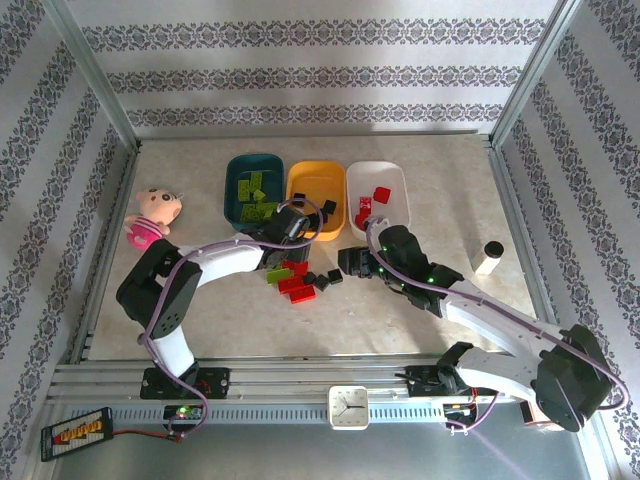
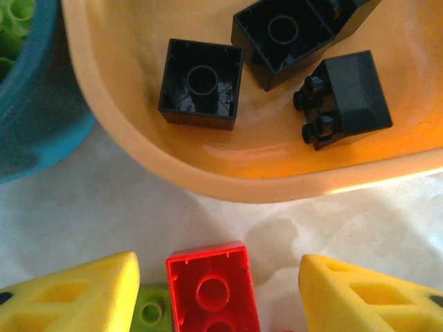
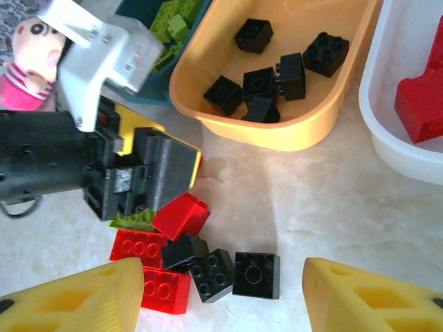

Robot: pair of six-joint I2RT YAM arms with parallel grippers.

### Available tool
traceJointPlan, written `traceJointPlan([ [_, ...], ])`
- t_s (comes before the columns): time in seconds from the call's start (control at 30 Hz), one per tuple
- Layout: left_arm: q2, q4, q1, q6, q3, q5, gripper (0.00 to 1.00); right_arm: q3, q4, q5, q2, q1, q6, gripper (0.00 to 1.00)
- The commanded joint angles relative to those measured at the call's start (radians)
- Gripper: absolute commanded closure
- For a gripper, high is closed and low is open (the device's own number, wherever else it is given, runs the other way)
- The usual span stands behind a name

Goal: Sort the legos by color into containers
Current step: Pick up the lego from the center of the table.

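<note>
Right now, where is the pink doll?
In the top view, the pink doll lies on the table, far left, left of the teal tub and apart from it.

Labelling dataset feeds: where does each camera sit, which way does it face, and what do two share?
Top external: above, behind the bases, looking down at the table; left claw, right claw show.
Left wrist: on left arm, facing down at orange tub's rim; own yellow fingers.
Right wrist: looks down over loose legos; own fingers, left claw.
Shared: orange tub.
</note>
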Motion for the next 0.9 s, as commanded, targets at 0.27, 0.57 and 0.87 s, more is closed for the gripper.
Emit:
traceJointPlan([
  [0.27, 0.034, -0.028, -0.025, 0.033, -0.050, -0.017, 0.60, -0.017, -0.028, 0.016, -0.050, -0.021, 0.011, 0.38],
  [0.57, -0.159, -0.029, -0.089, -0.019, -0.123, -0.007, 0.70, -0.034, -0.027, 0.030, -0.074, -0.030, 0.020, 0.38],
  [0.87, -0.211, -0.058, -0.170, -0.053, 0.086, 0.046, 0.69, -0.088, -0.088, 0.135, -0.220, -0.050, 0.042, 0.38],
])
